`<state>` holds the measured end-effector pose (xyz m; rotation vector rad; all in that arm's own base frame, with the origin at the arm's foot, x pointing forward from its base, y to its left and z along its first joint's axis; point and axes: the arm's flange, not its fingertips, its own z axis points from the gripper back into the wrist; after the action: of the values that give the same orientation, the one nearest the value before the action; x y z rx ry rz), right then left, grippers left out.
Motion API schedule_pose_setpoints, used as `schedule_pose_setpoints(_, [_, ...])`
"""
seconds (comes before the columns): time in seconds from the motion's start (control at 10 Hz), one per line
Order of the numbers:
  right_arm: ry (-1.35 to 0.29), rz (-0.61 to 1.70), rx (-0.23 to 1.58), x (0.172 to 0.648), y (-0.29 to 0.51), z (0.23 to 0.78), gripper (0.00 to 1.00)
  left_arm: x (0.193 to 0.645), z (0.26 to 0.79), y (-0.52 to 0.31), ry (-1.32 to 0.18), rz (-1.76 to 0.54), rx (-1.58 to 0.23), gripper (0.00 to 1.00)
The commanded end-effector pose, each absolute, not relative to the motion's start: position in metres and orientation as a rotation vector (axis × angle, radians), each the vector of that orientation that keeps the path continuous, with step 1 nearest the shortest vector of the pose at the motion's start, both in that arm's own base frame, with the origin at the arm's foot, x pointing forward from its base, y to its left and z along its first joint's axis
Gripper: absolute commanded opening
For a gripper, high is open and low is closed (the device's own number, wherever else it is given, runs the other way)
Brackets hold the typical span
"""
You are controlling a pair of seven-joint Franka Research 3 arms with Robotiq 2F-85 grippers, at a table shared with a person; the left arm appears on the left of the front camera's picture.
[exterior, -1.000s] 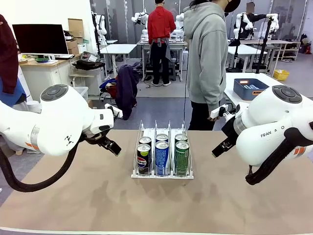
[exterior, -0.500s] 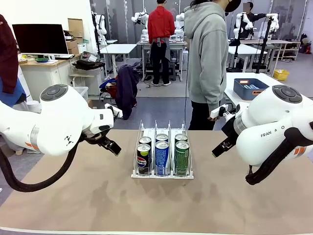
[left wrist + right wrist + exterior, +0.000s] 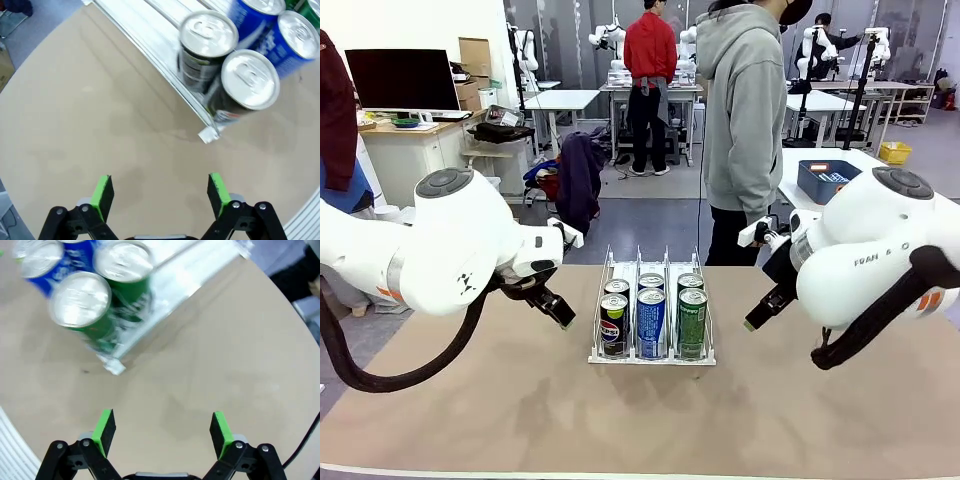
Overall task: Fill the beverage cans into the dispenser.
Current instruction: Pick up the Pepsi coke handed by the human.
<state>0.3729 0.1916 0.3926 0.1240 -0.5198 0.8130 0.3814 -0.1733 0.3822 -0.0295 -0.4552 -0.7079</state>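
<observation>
Beige tabletop (image 3: 520, 420) runs from me to a person (image 3: 745, 110) in a grey hoodie at the far side. At its middle stands the dispenser (image 3: 651, 358), holding 6 cans in 3 lanes, 2 deep, with the black can (image 3: 613, 325), blue can (image 3: 651, 322) and green can (image 3: 692, 322) in front. My left gripper (image 3: 160, 182) hangs spread wide and empty beside the dispenser's left corner. My right gripper (image 3: 162, 424) is just as wide and empty beside its right corner.
</observation>
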Motion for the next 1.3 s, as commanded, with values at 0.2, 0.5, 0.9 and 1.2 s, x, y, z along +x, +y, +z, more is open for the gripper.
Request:
schedule_pose_setpoints(0.2, [-0.569, 0.952, 0.306, 0.34, 0.147, 0.44, 1.0, 0.364, 0.441, -0.139, -0.414, -0.891, -0.18, 1.0])
schedule_pose_setpoints(0.5, [-0.594, 1.009, 0.448, 0.34, 0.12, 0.467, 1.0, 0.37, 0.477, -0.111, -0.422, -0.953, -0.325, 1.0])
schedule_pose_setpoints(0.9, [-0.6, 0.99, 0.413, 0.348, 0.119, 0.484, 1.0, 0.363, 0.485, -0.111, -0.45, -0.931, -0.293, 1.0])
schedule_pose_setpoints(1.2, [-0.538, 0.989, 0.574, 0.354, 0.105, 0.505, 1.0, 0.362, 0.506, -0.113, -0.37, -0.942, -0.423, 1.0])
